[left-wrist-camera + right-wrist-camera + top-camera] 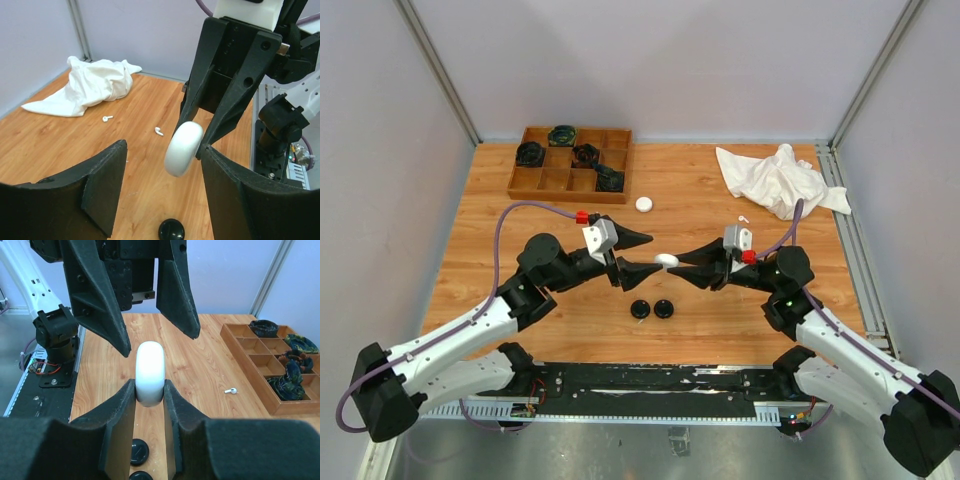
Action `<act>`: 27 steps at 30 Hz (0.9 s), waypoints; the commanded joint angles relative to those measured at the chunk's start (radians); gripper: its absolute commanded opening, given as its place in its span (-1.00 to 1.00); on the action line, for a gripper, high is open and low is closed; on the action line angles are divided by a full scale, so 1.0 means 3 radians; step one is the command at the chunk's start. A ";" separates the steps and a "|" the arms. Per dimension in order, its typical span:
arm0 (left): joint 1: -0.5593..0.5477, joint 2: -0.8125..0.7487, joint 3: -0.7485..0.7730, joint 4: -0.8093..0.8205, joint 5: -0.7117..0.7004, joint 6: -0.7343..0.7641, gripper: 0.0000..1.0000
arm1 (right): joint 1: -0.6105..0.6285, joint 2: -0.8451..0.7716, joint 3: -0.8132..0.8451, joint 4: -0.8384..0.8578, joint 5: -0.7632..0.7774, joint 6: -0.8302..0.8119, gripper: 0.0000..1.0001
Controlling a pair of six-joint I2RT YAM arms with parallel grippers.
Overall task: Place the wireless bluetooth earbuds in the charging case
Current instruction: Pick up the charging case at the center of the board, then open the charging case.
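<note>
You look to be at the case-opening step. Your right gripper (150, 387) is clamped on the white charging case (150, 360) and holds it on edge above the middle of the table (490, 200). Your left gripper (164, 150) stands with jaws apart, straddling the case's free end without a grip. Neither tool carries an earbud. Two white earbuds (158, 132) lie on the wood right of centre, near the crumpled white cloth (95, 85).

Next, your left jaws probably need to catch the lid while the right holds firm. No lid seam or hinge shows, so you cannot tell which end opens. The dark contents of the far-left tray (520, 185) are hard to identify.
</note>
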 commanded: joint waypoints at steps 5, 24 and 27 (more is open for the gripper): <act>0.0049 0.0046 -0.0116 0.0301 0.0333 -0.0143 0.33 | 0.0025 -0.0072 -0.0027 0.0293 -0.0077 0.0076 -0.99; 0.0169 0.0129 0.0030 0.0337 0.0014 -0.0520 0.23 | 0.0023 -0.0103 -0.0118 0.0307 -0.0237 0.0062 -0.99; 0.0185 0.0136 0.0049 0.0340 -0.0023 -0.0566 0.24 | 0.0022 -0.0103 -0.0128 0.0291 -0.0258 0.0050 -0.99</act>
